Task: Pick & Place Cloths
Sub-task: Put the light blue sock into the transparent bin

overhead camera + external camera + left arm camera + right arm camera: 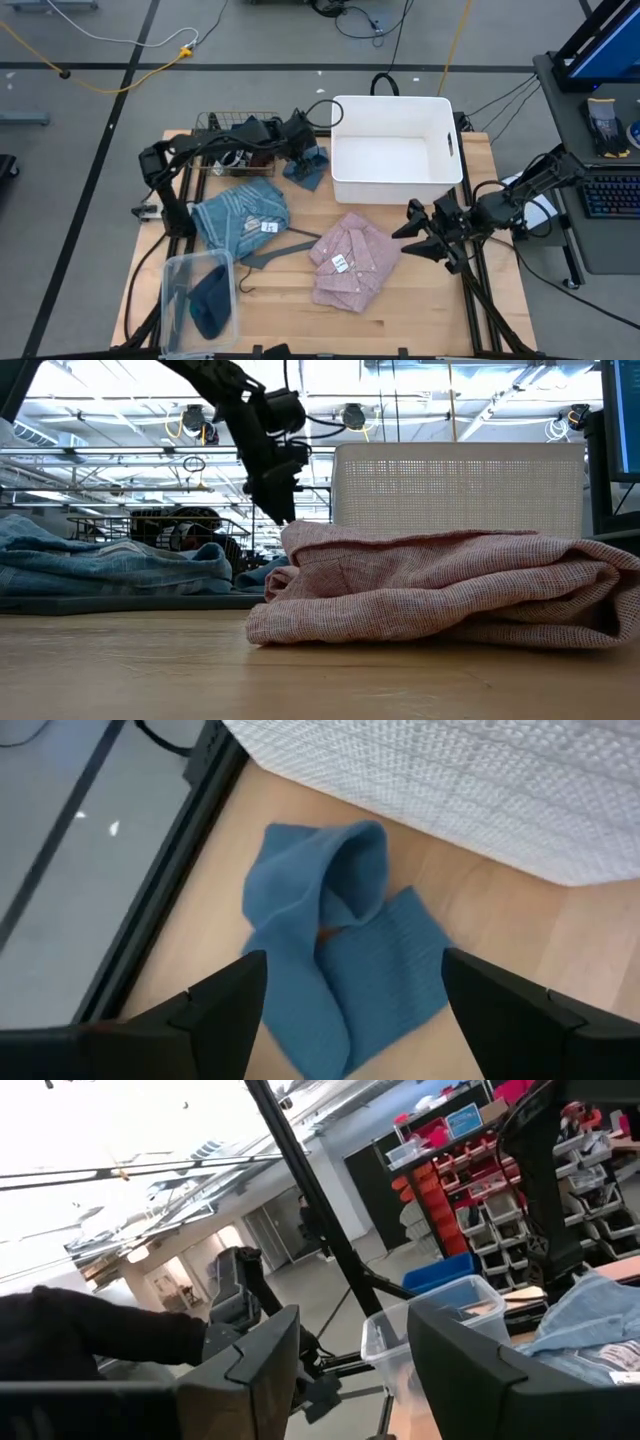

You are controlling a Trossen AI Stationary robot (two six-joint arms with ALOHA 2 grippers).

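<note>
Step in hand, as judged: approach to grasp a grey-blue knit cloth (340, 960) on the bare tabletop just beside the white perforated bin (395, 152), outside its wall, not inside.

Left gripper (300, 150): poised directly above that cloth, jaws spread wide, one finger (215, 1010) to each side of it, nothing held. Cloth crumpled, one end rolled into a tube, lying flat on the wood.

Right gripper (425, 235): parked near the table's right edge, beside the pink cloth, aimed out toward the room. Jaws part open, nothing between them.

Next move, as judged: a descent and closing on the grey-blue cloth to carry it over the bin's rim. Low approach needed, since the cloth lies thin against the wood and close to the bin wall.

Count of cloths in view:
- Grey-blue knit cloth: one, beside the bin.
- Light blue denim garment (240, 218), white tag: one, left of centre.
- Pink checked garment (352, 262), white tag, folded: one, centre right.
- Dark navy cloth (210, 298): one, inside the clear plastic tub (172, 290) at the front left.
- Dark items in the wire basket (215, 125) at the back left: number not discernible.

Other: grey hanger (272, 252), one, between denim and pink. Bin apparently empty.
</note>
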